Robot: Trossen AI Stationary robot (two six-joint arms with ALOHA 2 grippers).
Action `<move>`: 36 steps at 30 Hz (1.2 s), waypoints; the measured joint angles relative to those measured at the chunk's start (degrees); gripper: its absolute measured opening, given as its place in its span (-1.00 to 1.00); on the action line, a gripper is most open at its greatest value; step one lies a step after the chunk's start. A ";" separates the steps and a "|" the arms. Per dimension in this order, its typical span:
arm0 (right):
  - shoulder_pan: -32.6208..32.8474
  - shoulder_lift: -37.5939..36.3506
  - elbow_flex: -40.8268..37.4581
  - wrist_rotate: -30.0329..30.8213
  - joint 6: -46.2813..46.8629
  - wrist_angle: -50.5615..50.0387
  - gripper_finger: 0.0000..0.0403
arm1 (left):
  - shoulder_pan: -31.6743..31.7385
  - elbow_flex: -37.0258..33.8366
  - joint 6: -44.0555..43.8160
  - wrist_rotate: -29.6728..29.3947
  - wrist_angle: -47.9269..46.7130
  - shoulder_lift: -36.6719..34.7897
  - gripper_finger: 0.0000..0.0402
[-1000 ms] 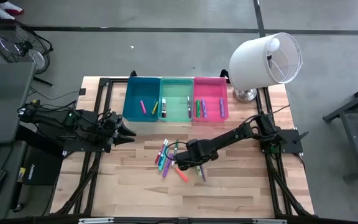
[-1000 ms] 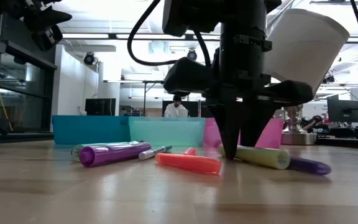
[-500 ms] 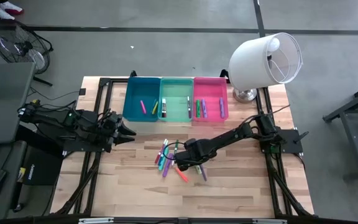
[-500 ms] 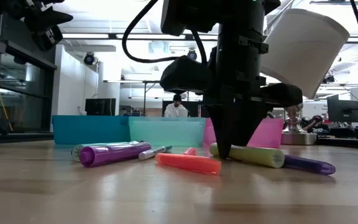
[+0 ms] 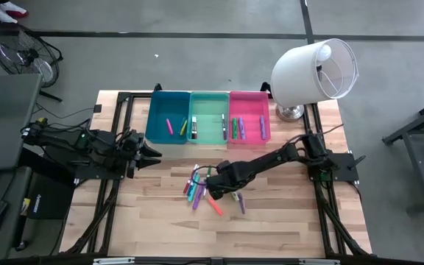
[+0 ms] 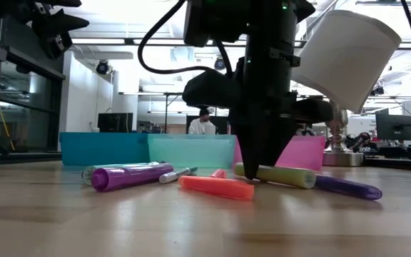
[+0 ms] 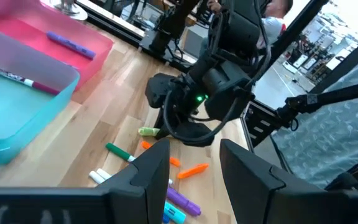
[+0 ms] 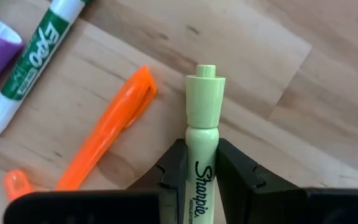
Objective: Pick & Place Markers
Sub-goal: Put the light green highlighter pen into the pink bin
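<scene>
Right wrist view: we see the right gripper (image 8: 202,163) with jaws clamped on the yellow-green marker (image 8: 203,143), low over the table (image 8: 328,74) beside an orange marker (image 8: 107,137). Left gripper (image 7: 194,163) waits, jaws apart.

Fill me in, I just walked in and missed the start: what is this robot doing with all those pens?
It is sorting markers into bins. The right gripper is shut on a pale yellow-green highlighter at the loose pile of markers on the wooden table; the highlighter looks barely off the wood. The left gripper waits, open, near the blue plastic bin. Some markers already lie in the blue, mint green and pink bins.
</scene>
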 joint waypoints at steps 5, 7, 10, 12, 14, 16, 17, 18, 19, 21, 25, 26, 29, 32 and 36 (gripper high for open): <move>-1.24 -0.02 0.00 -0.45 -2.81 -0.02 -0.73 | 0.00 0.00 -0.05 -0.35 -0.04 0.48 -0.30; -1.64 -0.02 0.00 -0.75 -3.98 -0.02 -0.73 | 0.00 0.00 -0.05 -0.44 -0.09 0.61 -0.30; -2.00 -0.04 0.00 -1.35 -5.28 -0.12 -0.73 | 0.00 0.00 -0.05 -0.44 -0.09 0.72 -0.30; -2.03 -0.07 0.00 -1.42 -5.80 -0.18 -0.73 | 0.00 0.00 -0.05 -0.46 -0.14 0.87 -0.30; -2.02 -0.09 0.00 -1.46 -6.34 -0.28 -0.73 | 0.00 0.00 -0.05 -0.50 -0.28 0.89 -0.30; -2.02 -0.09 0.00 -1.54 -6.58 -0.27 -0.73 | 0.00 0.00 -0.04 -0.59 -0.29 1.11 -0.30; -2.05 -0.10 0.00 -1.56 -6.76 -0.26 -0.73 | 0.00 0.00 -0.03 -0.61 -0.31 1.24 -0.30; -2.05 -0.11 0.00 -1.57 -6.80 -0.27 -0.73 | 0.00 0.00 -0.03 -0.61 -0.33 1.30 -0.30; -2.05 -0.11 0.00 -1.57 -6.81 -0.31 -0.73 | 0.00 0.00 -0.01 -0.59 -0.35 1.32 -0.30; -2.05 -0.11 0.00 -1.57 -6.85 -0.31 -0.73 | 0.00 0.00 -0.01 -0.59 -0.35 1.67 -0.30; -2.07 -0.11 0.00 -1.59 -7.72 -0.50 -0.73 | 0.00 0.00 0.05 -0.59 -0.34 2.01 -0.30; -2.19 -0.11 0.00 -1.60 -7.85 -0.63 -0.73 | 0.00 0.00 0.05 -0.59 -0.34 2.17 -0.30; -2.27 -0.13 0.00 -2.03 -8.56 -0.81 -0.73 | 0.00 0.00 0.04 -0.59 -0.26 3.15 -0.30; -2.27 -0.22 0.00 -2.05 -9.13 -1.03 -0.73 | 0.00 0.00 0.03 -0.57 -0.29 3.28 -0.30; -2.29 -1.98 0.00 -0.82 -9.38 -2.23 -0.73 | 0.00 0.00 0.00 -0.57 0.03 3.68 -0.30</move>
